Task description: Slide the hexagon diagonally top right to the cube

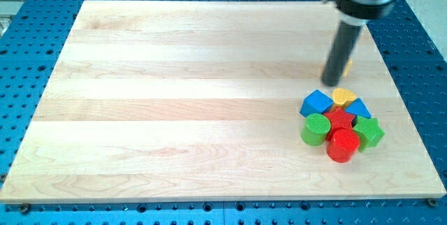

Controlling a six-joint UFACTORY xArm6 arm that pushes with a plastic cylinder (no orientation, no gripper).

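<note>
Red cylinder (342, 145) frontmost | red block (341, 119) mostly hidden | my tip (330, 82) behind blue cube (316, 103) | no hand

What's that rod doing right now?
My tip behind the block cluster, apart. Yellow block half hidden behind rod. Blue cube in cluster behind green cylinder.

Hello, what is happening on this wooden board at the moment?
A robot arm with a dark rod is pushing small blocks on the wooden board. My tip stands just behind the cluster at the view's right: blue cube, yellow block, another blue block, red block, green cylinder, red cylinder, green block.
</note>
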